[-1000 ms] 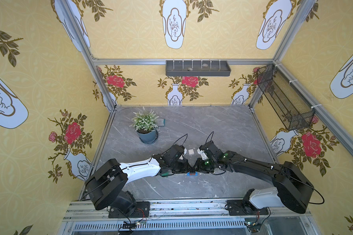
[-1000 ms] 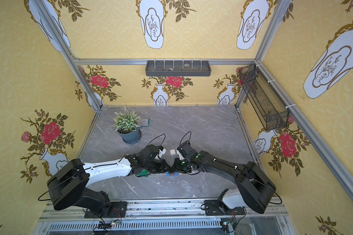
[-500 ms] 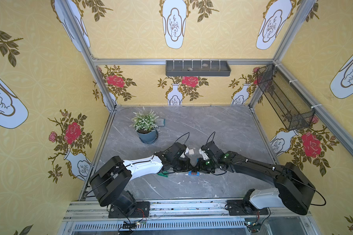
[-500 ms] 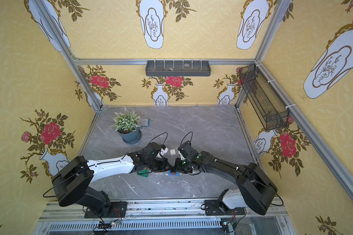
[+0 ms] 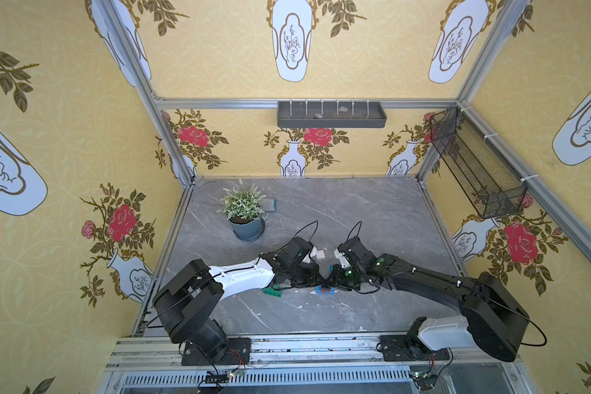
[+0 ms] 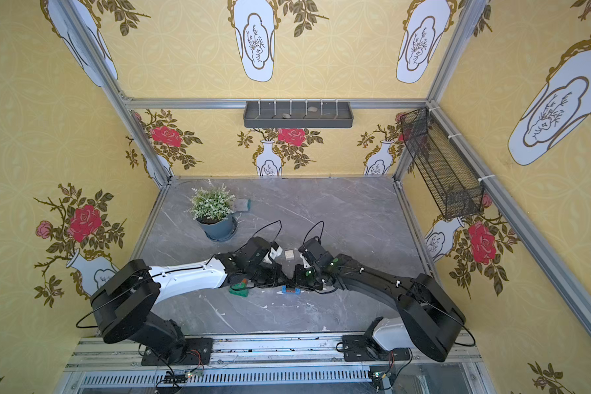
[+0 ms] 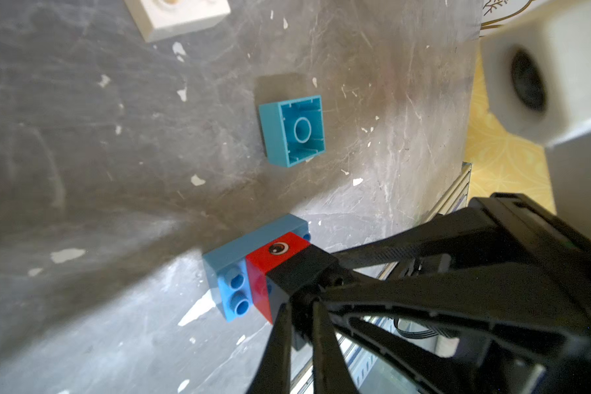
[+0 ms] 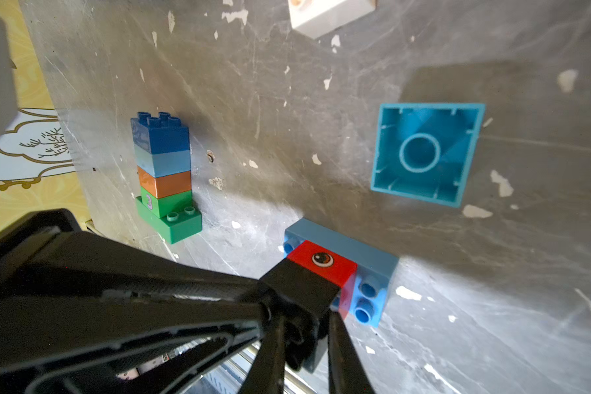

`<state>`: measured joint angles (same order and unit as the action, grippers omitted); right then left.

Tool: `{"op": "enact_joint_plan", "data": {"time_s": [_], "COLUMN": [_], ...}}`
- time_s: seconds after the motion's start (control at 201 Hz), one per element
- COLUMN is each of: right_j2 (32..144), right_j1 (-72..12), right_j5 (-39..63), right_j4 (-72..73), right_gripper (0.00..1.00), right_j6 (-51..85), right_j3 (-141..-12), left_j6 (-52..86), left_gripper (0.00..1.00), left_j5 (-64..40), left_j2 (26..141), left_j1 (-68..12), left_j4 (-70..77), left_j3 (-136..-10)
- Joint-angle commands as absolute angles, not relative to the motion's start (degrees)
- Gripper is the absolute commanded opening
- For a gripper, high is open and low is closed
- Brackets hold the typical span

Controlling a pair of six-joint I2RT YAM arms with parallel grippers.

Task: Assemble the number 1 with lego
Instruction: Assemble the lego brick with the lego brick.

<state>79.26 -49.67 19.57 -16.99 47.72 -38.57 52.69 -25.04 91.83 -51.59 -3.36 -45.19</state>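
Closed, tip to tip: left hand (image 7: 301, 307) and right hand (image 8: 304, 317).

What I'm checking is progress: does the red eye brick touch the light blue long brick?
Touching: the right wrist view shows the red eye brick seated flush on the light blue long brick.

The white brick (image 7: 181, 17) is cut off at the frame edge — the black brick (image 8: 301, 290) sits partly hidden behind fingers (image 8: 265, 358).

Glossy plastic red brick (image 7: 263, 273); scuffed, matt stone-look tabletop (image 7: 116, 170); black metal-mesh basket (image 5: 475, 163).
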Motion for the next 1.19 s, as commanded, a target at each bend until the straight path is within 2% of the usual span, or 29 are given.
{"op": "enact_joint_plan", "data": {"time_s": [0.0,0.075,0.214,0.408,0.503,0.622,0.697,0.941,1.085,1.19], "right_j2": [80.3,78.4,74.0,71.0,69.8,71.9,76.0,87.3,92.6,95.4], "right_j1": [-50.4,-50.3,-48.7,-45.4,-43.9,-41.3,-40.1,-40.9,-42.2,-43.4], "right_j5": [17.1,16.7,15.9,18.0,17.1,10.1,6.1,5.1,4.4,2.8], "right_j4": [-24.2,-23.8,-23.2,-22.7,-23.6,-28.7,-32.3,-32.2,-32.9,-34.0], "right_gripper": [0.24,0.30,0.42,0.48,0.52,0.55,0.67,0.86,0.87,0.81], "right_j6": [45.3,45.4,44.3,42.0,40.8,38.8,37.2,33.1,33.2,33.9], "right_j3": [-37.6,-38.6,-40.8,-42.0,-42.6,-44.8,-47.2,-53.3,-56.5,-58.6], "left_j6": [51.1,50.8,49.9,48.9,48.9,49.1,49.4,49.3,50.2,50.6], "left_gripper": [0.07,0.10,0.24,0.37,0.37,0.38,0.39,0.39,0.39,0.39], "left_j5": [-21.2,-20.2,-18.0,-15.4,-12.4,-5.7,-0.8,7.0,7.6,8.2], "left_j2": [94.8,92.9,88.7,83.5,80.0,74.3,70.8,64.4,63.7,63.8], "left_j1": [-52.5,-52.5,-52.6,-52.5,-52.4,-52.5,-52.4,-52.1,-52.0,-51.9], "left_j4": [-9.5,-10.0,-10.5,-10.6,-9.6,-7.7,-6.2,-5.6,-5.7,-5.6], "left_j3": [-44.5,-44.9,-46.2,-47.6,-46.8,-44.6,-42.8,-39.7,-38.9,-38.5]}}
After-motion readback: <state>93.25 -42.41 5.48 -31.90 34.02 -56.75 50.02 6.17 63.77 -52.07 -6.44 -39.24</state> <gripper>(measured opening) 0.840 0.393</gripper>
